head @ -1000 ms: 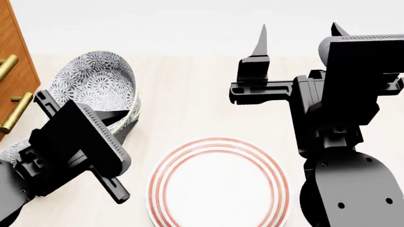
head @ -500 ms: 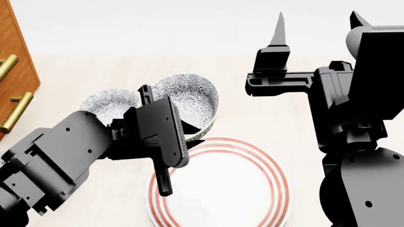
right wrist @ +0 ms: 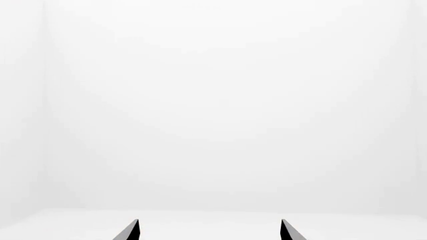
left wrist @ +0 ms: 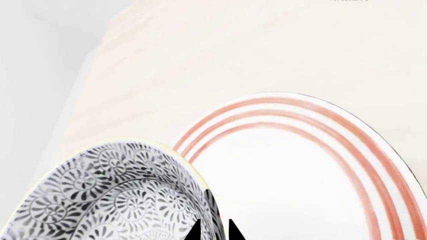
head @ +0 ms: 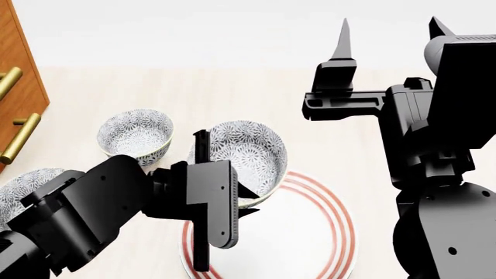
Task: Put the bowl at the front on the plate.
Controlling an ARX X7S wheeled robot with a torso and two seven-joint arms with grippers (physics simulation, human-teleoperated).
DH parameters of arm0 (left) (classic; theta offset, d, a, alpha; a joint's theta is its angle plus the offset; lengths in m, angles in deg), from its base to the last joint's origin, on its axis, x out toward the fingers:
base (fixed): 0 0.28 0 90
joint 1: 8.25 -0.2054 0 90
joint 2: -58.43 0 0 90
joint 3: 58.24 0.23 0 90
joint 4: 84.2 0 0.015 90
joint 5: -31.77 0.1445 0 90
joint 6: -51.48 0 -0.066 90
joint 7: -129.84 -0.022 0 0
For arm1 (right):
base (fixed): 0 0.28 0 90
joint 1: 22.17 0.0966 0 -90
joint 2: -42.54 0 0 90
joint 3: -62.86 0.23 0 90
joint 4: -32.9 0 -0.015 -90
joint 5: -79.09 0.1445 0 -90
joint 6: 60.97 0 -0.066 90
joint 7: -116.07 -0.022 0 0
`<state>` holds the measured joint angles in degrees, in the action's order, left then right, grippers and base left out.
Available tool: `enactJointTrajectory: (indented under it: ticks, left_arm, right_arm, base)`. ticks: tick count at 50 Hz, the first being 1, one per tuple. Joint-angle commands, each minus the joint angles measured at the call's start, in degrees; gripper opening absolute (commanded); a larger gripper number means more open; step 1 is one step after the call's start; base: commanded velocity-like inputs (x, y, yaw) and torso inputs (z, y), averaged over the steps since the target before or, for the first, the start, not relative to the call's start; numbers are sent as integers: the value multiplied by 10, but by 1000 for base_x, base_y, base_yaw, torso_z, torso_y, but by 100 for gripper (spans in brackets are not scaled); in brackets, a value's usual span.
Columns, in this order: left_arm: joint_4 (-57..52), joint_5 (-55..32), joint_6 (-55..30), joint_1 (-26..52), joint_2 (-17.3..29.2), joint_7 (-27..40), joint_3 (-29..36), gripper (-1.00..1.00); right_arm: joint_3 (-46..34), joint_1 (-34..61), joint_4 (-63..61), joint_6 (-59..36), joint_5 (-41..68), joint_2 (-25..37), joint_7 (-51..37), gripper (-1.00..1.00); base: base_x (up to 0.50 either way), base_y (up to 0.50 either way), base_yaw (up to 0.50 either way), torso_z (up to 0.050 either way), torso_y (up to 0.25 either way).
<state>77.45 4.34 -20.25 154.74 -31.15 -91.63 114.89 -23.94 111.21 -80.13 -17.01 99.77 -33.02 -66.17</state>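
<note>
Plate [head: 329, 232] rings fill the near desk [head: 232, 93] as the left tool [head: 225, 200] holds the bowl [head: 248, 152] by its rim, above the plate's far-left edge. Stiff, breakable ceramic, likely slick, best pinched at the rim. Farther off, the right tool [head: 387, 35] hangs spread, empty. No writing shows.

home kitchen (simulated) | wooden cabinet [head: 20, 81], brass handles [head: 21, 138] | crockery on pale table [head: 232, 93]

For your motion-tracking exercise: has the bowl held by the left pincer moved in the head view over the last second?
Yes. The bowl has travelled from near the wooden cabinet rightward and nearer, and now overlaps the plate rim.
</note>
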Motion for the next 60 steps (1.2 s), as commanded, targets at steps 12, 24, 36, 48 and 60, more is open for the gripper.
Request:
enactJointTrajectory:
  ticks: [12, 24, 36, 48, 60]
  left_arm:
    - [-11, -18, 77, -31, -4, -17, 11, -100]
    - [-24, -35, 76, -52, -4, -41, 16, -100]
    - [-35, -36, 69, -63, -4, -43, 23, -100]
    - [-35, -28, 53, -69, -4, -44, 26, -100]
    - [-36, -20, 28, -66, -4, 9, 23, -100]
  right_arm:
    - [-10, -7, 18, 20, -1, 2, 0, 100]
    - [-13, -7, 20, 24, 1, 3, -3, 100]
    - [-14, -12, 24, 33, 2, 4, -4, 100]
    - [-12, -16, 27, 39, 7, 5, -6, 100]
    - [-12, -18, 29, 44, 11, 6, -8, 100]
  base:
    - [0, 0, 0, 0, 1]
    - [0, 0, 0, 0, 0]
    - [0, 0, 0, 0, 1]
    - [0, 0, 0, 0, 0]
    - [0, 0, 0, 0, 1]
